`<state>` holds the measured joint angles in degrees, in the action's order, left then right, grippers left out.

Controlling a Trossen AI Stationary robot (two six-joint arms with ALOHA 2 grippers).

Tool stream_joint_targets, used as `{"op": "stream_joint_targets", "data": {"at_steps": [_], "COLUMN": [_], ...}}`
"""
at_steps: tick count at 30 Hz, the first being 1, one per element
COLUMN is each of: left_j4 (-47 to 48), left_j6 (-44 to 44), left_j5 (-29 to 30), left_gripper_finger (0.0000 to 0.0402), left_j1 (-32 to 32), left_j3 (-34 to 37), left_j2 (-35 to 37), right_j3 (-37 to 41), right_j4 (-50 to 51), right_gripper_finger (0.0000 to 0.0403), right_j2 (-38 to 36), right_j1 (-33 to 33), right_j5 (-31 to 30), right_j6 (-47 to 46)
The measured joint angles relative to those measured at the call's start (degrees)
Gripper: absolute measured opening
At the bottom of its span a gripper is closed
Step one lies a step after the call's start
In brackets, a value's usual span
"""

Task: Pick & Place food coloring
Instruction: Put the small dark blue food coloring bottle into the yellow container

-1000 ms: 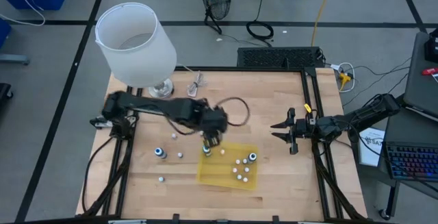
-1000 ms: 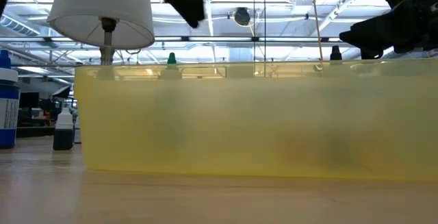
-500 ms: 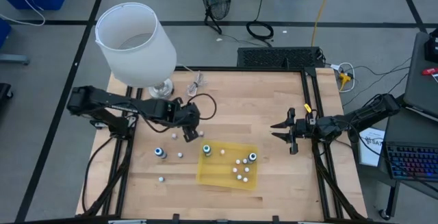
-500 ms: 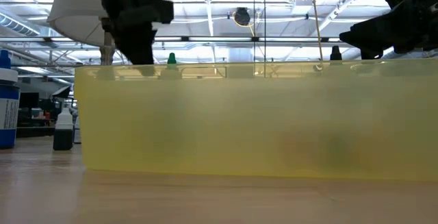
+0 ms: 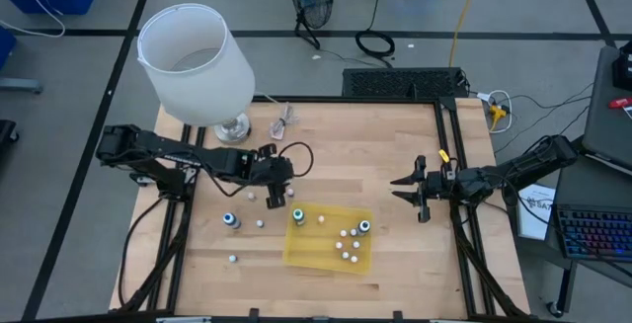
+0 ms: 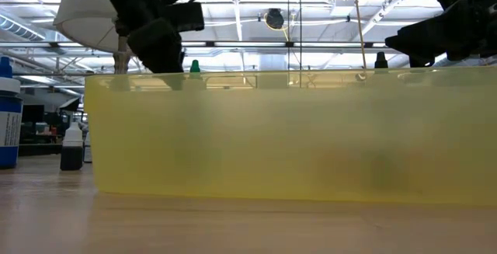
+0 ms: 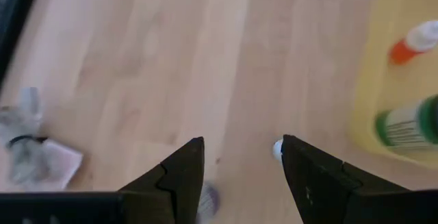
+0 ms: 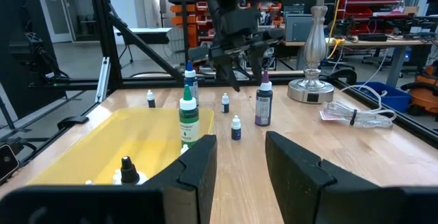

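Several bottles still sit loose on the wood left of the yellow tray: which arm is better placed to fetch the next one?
Left. Its gripper, jaws open, hangs over the loose bottles beside the tray. The right gripper waits beyond the tray's far side.

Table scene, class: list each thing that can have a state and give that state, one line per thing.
Left gripper: open, empty, above the table beside the tray.
Right gripper: open, empty, at the table's right side.
Yellow tray: flat on the table, holding several bottles.
Green-labelled bottle: upright in the tray.
Lamp: upright at the table's back-left.

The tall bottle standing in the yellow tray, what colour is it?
Green, white-capped bottle; right wrist view shows it best.
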<state>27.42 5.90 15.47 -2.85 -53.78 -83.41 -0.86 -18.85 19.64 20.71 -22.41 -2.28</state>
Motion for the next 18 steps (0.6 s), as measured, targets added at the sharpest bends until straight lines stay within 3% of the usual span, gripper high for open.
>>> {"op": "stream_joint_targets", "data": {"at_steps": [10,18], "left_j4": [-3.6,-3.5], "left_j6": [0.9,-2.6], "left_j5": [-7.1,-6.3], "left_gripper_finger": [0.0198,0.0198], "left_j1": [0.5,-0.6], "left_j3": [0.0,0.0], "left_j2": [-5.2,-10.9], "right_j3": [0.0,0.0], "right_j4": [0.0,0.0], "right_gripper_finger": [0.0114,0.0114], "right_j2": [0.0,0.0], "right_j1": [0.0,0.0], "right_j5": [0.0,0.0], "right_j6": [0.0,0.0]}}
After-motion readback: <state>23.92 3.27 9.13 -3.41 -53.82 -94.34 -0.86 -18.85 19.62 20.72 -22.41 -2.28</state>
